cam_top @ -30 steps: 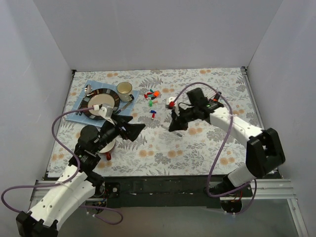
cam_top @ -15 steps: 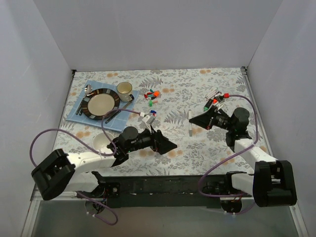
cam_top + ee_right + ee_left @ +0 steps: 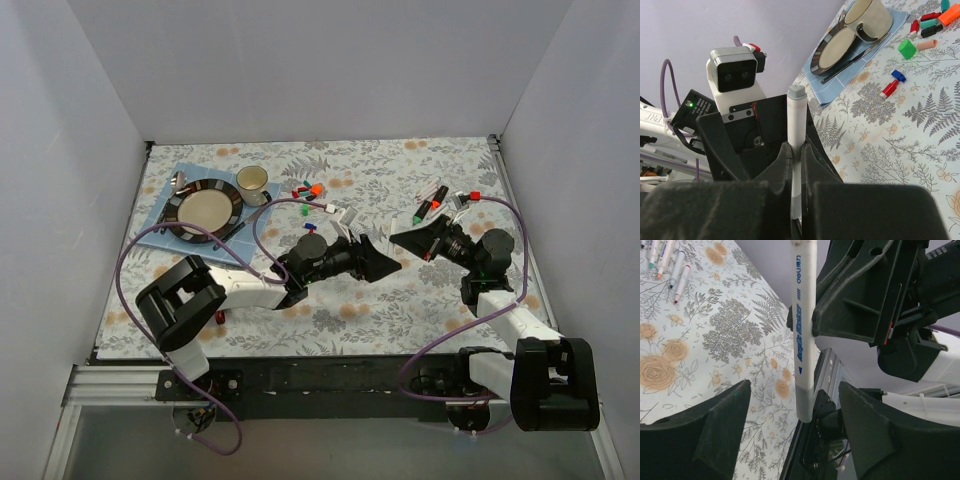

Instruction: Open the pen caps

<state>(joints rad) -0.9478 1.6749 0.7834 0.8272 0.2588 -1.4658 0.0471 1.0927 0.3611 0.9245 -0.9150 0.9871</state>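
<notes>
My right gripper (image 3: 796,147) is shut on a thin white pen (image 3: 795,127) and holds it out toward the left arm. The pen's grey cap (image 3: 796,92) is at its far end. In the left wrist view that grey end (image 3: 805,402) lies between the fingers of my left gripper (image 3: 794,390), which is open with a gap on each side. From above, the left gripper (image 3: 385,262) and right gripper (image 3: 405,238) meet at mid-table. Loose pen caps (image 3: 308,192) lie behind them, including a green one (image 3: 907,48) and an orange one (image 3: 945,14).
A bundle of pens (image 3: 434,202) lies at the right rear. A plate (image 3: 203,208) and a cup (image 3: 251,182) sit on a blue mat (image 3: 152,232) at the left rear. White walls enclose the patterned table (image 3: 400,160) on three sides.
The left gripper has swung right and forward up to the pen, and its jaws have narrowed. The right gripper has drawn back from mid-table with the pen and turned it toward the left arm.
</notes>
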